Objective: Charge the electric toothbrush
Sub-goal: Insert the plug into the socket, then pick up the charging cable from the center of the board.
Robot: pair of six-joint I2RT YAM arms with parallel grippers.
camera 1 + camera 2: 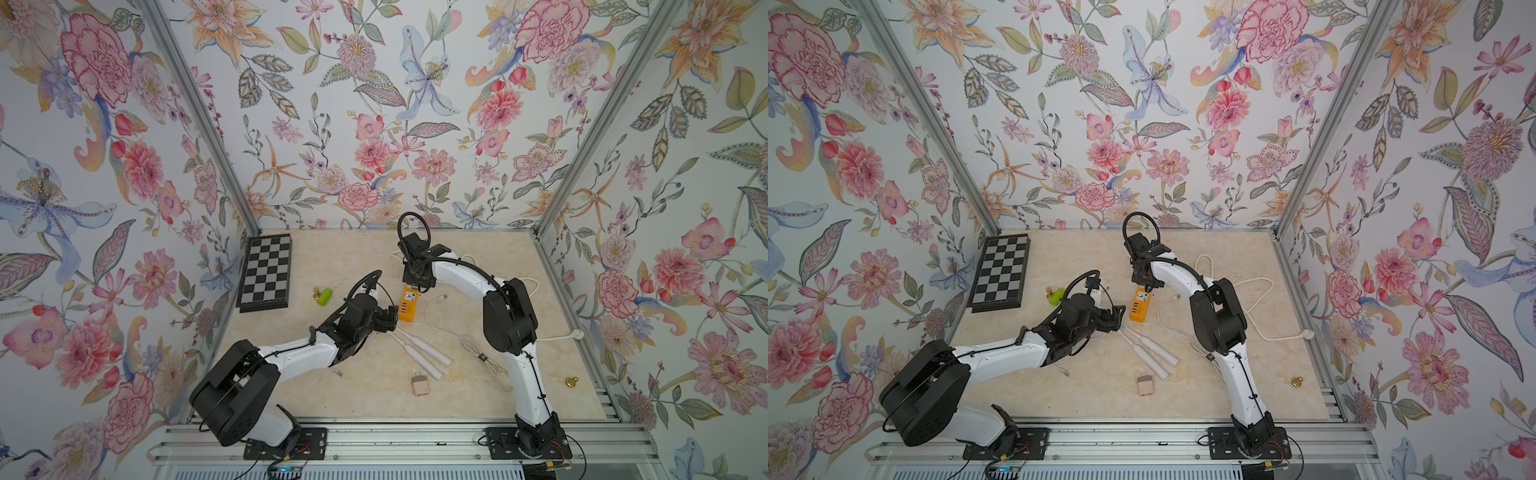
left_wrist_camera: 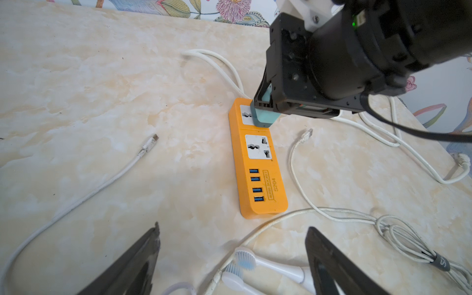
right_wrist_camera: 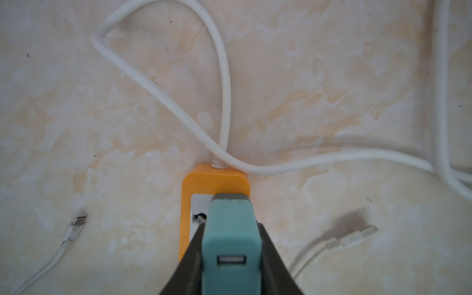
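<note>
- Right gripper [image 3: 231,226], mine, pinches the teal adapter [image 3: 231,245] at the orange power strip [image 2: 258,163], on its end socket.
- My left gripper [image 2: 233,228] hangs spread wide near two toothbrushes [image 2: 278,268].

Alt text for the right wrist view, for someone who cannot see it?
The right gripper holds a teal USB adapter in its jaws over the end socket of an orange power strip on a marbled table. The strip's thick white cord loops away, and a USB plug and a smaller connector lie loose on either side.
</note>
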